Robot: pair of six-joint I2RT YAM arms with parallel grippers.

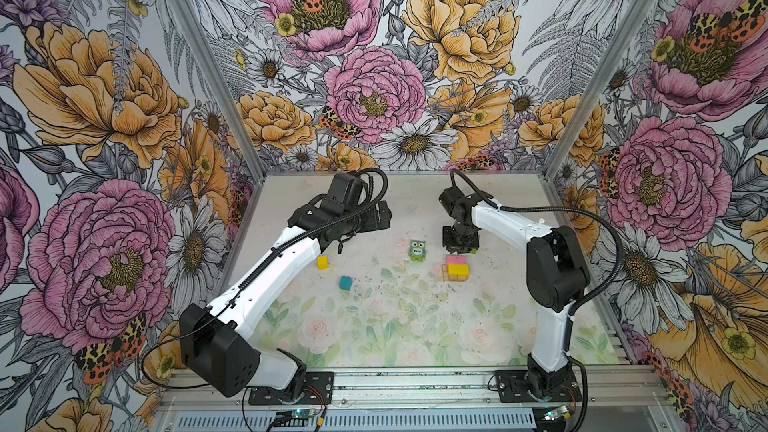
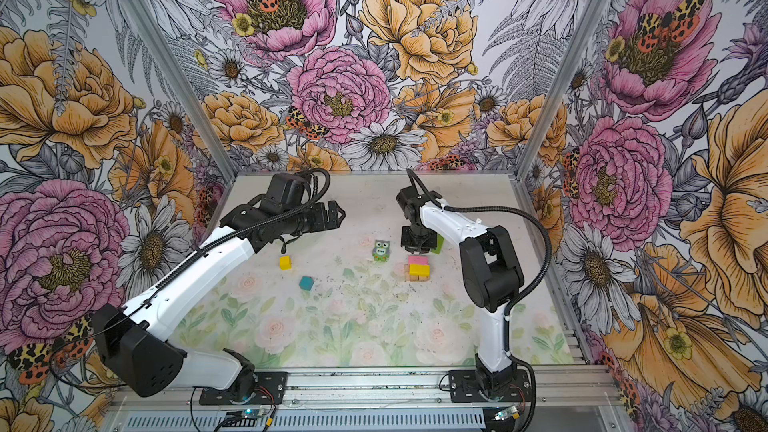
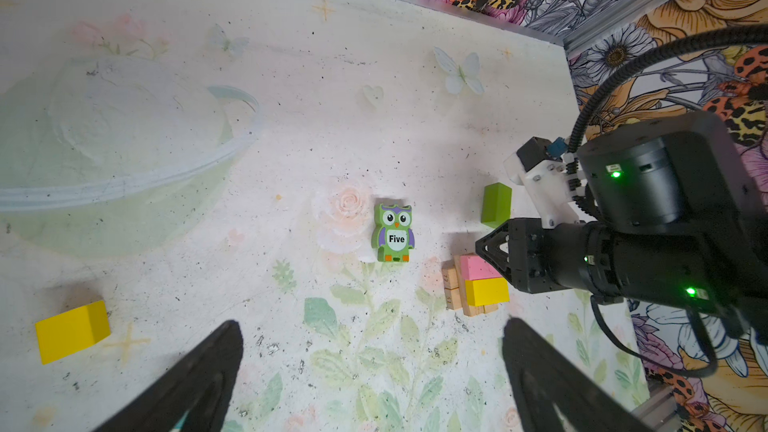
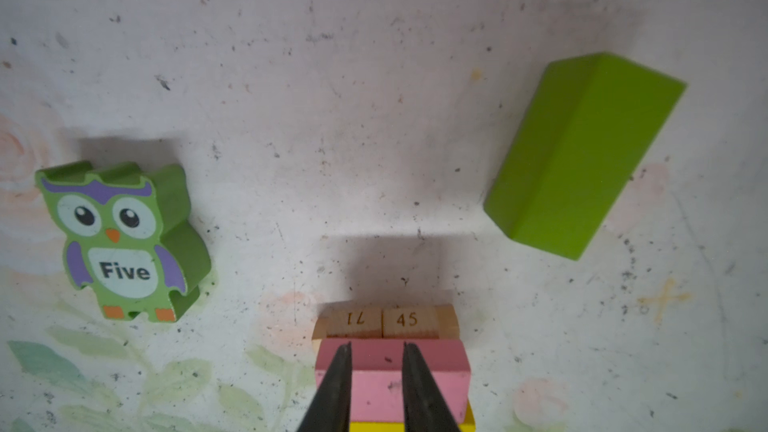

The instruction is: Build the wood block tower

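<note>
Teal cube [image 1: 345, 283]: nearest the front, alone on the flowered mat [image 1: 374, 326], left of middle.
Yellow cube [image 1: 322, 262]: just behind the teal one and a little further left, apart from it.
Wood block tower [image 2: 417, 270]: right of middle, only partly built. Plain tan bars [image 3: 451, 284] lie flat, side by side and lowest, with handwritten digits on their ends. On them a pink bar [image 4: 390, 384] and a yellow block [image 3: 486, 290] sit touching, the pink one on the far side.
Owl piece [image 4: 120, 243]: green and lying face up, with "Five" printed on its belly. It is left of the tower, slightly further back and well clear of it.
Right gripper [image 4: 377, 351]: points down over the pink bar. Its fingers are narrow, with a slim gap and nothing between them. Whether the tips touch the bar I cannot tell.
Lime-green bar [image 4: 582, 155]: flat on the mat behind the tower and off to the right, apart from it. The right gripper partly hides it in both top views.
Left gripper [image 2: 338, 214]: furthest back, raised above the mat left of middle. Its fingers are spread wide and empty.
</note>
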